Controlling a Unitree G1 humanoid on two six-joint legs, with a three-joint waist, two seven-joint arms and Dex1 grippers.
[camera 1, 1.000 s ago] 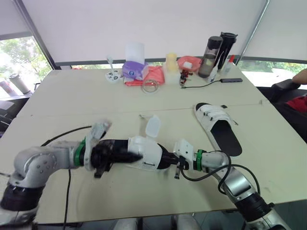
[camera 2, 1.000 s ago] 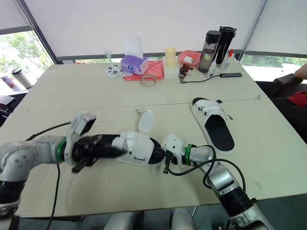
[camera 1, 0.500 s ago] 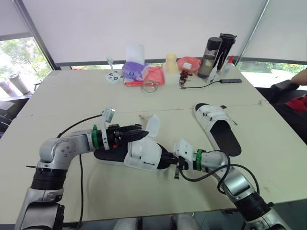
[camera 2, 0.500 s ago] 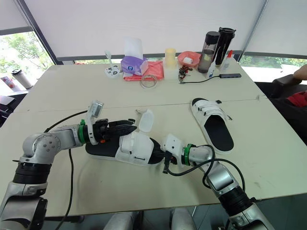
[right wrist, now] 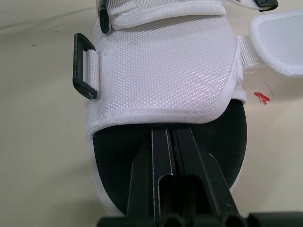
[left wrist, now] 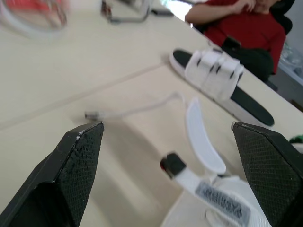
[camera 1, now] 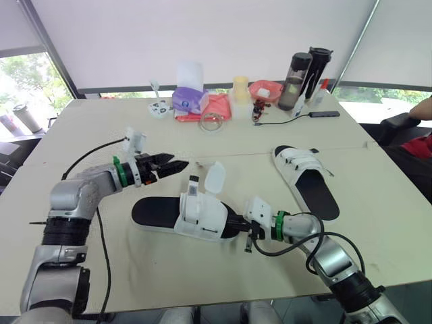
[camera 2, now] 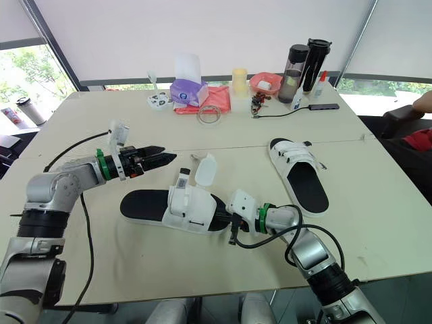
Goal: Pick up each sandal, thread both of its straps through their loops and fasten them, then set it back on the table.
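Head view first: my left jaws hang over the surface (camera 1: 101, 128), apart and empty. The open sandal (camera 1: 196, 217) lies just ahead of their tips and a little lower. My right jaws sit at that sandal's toe end. The other sandal (camera 1: 307, 179) lies well beyond my right jaws with its straps looking fastened, so I judge the near one is the job in hand.

Through my left wrist, the jaws stand wide. Between them I see the broad strap (left wrist: 204, 135) standing up loose and the narrow strap (left wrist: 187, 178) with its black tip, only the narrow one threaded.

Through my right wrist, the jaws are together, their tips pushed under the white upper (right wrist: 165, 61) onto the black footbed (right wrist: 227, 142). Whether they actually pinch anything there I cannot tell. A black loop (right wrist: 84, 66) juts from the upper off to one side of them, with nothing through it.

So I take this to be the threading step, about half done. Next I should bring the left jaws down on the broad strap's free end and close on it. Then I'd steer it to its loop while the right jaws steady the sandal.
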